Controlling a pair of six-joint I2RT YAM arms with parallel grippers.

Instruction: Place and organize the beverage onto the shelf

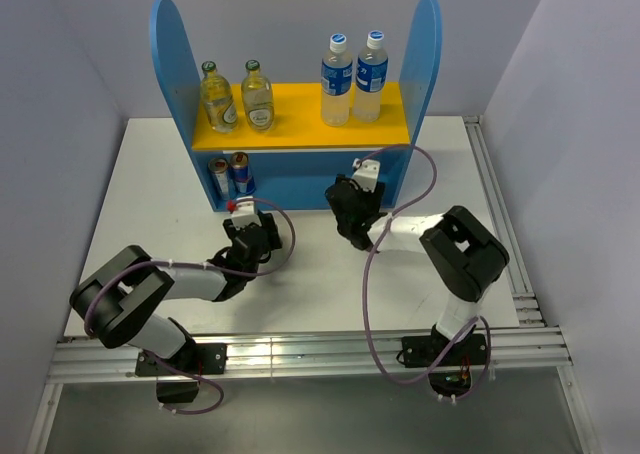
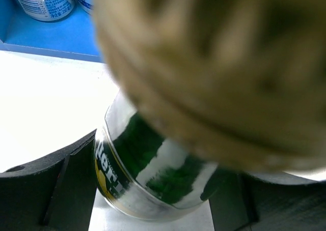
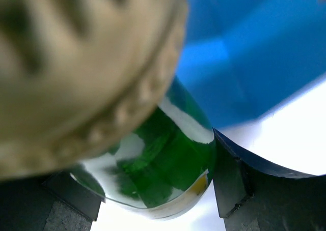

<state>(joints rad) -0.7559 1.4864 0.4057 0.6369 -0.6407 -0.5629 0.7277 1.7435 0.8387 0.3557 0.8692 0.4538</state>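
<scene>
L gripper is found clamped on a green bottle. R gripper is found clamped on second green bottle.

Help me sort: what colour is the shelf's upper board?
Upper board is yellow-orange, best in top external view.

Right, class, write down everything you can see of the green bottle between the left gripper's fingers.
The green bottle is dark glossy glass with white reflections, a label with white letters and a yellow edge, and a ribbed gold cap blurred close to the camera. It stands upright, gripped between the fingers of the left gripper, over the white table, near the blue shelf.
</scene>
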